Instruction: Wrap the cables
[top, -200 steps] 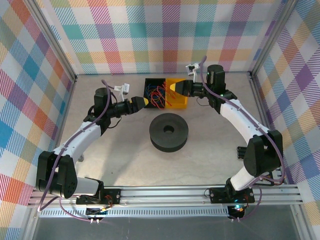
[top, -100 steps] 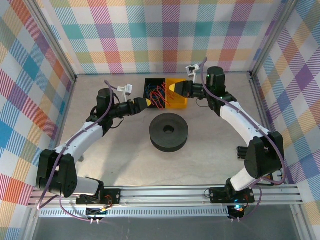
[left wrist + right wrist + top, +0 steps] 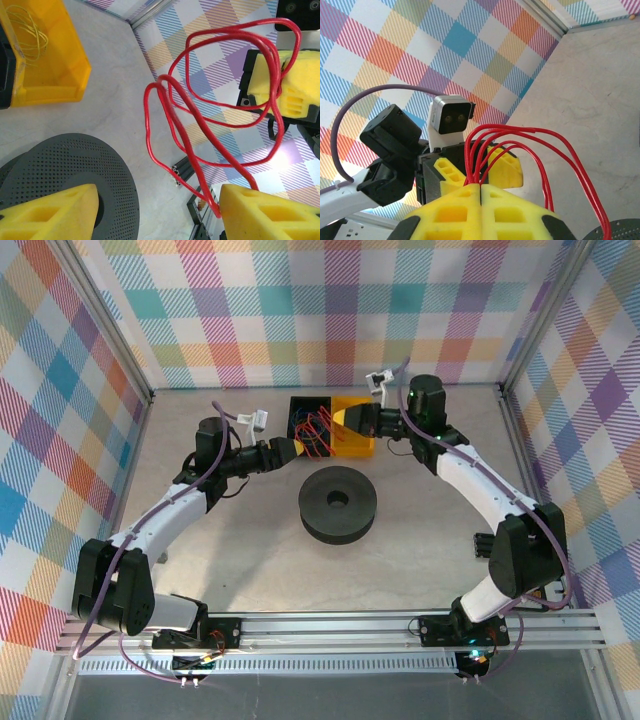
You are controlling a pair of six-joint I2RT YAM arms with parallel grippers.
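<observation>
The right gripper (image 3: 480, 187) is pinched tight on the red cable (image 3: 472, 160). The cable's loops hang in the air by the yellow bin (image 3: 50, 65) and stretch sideways toward the left gripper (image 3: 157, 200), whose fingers stand wide apart, one touching the cable.

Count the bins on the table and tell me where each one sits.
2. The black bin sits at the far middle of the table; the yellow bin adjoins it on the right. None seems hidden.
</observation>
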